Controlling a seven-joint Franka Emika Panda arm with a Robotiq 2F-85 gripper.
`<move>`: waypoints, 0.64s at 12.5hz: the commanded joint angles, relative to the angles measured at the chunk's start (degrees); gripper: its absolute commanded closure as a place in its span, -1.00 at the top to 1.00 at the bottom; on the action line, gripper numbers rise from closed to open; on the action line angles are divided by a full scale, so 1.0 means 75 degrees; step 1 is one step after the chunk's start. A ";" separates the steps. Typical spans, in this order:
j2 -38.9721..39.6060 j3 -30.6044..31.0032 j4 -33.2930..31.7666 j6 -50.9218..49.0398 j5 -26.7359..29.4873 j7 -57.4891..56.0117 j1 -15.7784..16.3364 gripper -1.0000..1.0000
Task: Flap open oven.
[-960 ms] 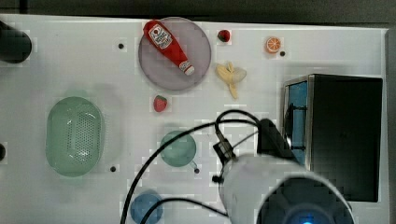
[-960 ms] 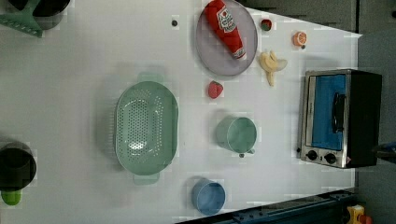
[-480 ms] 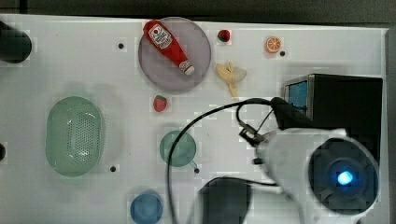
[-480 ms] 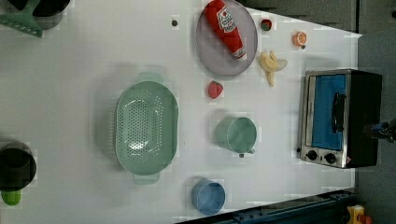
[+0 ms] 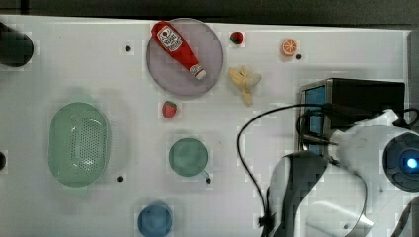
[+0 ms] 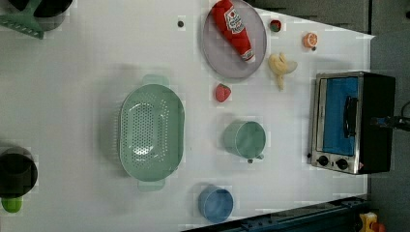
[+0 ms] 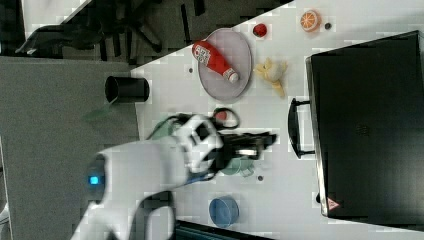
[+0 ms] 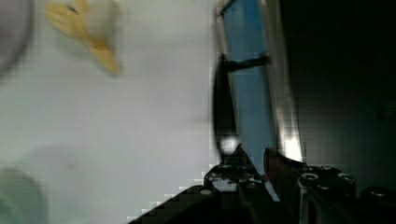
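The gripper [image 8: 254, 161] hangs just in front of the oven door's black bar handle [image 8: 223, 109], its fingers a narrow gap apart and grasping nothing. The toaster oven [image 6: 352, 122] sits at the bench's end, in the left view's right, door shut. Best to seat one finger behind the bar, then pull outward and down along the door's arc.

The white arm [image 5: 356, 148] reaches down, its end effector [image 8: 254, 161] fingers narrowly parted.
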 commanded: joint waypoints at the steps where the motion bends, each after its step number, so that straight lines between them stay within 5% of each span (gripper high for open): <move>1: 0.0391 -0.0149 -0.0037 0.0622 0.0062 -0.1737 -0.0117 -0.65; 8: 0.1478 -0.0109 -0.0055 0.1135 0.0116 -0.1722 -0.0112 -0.65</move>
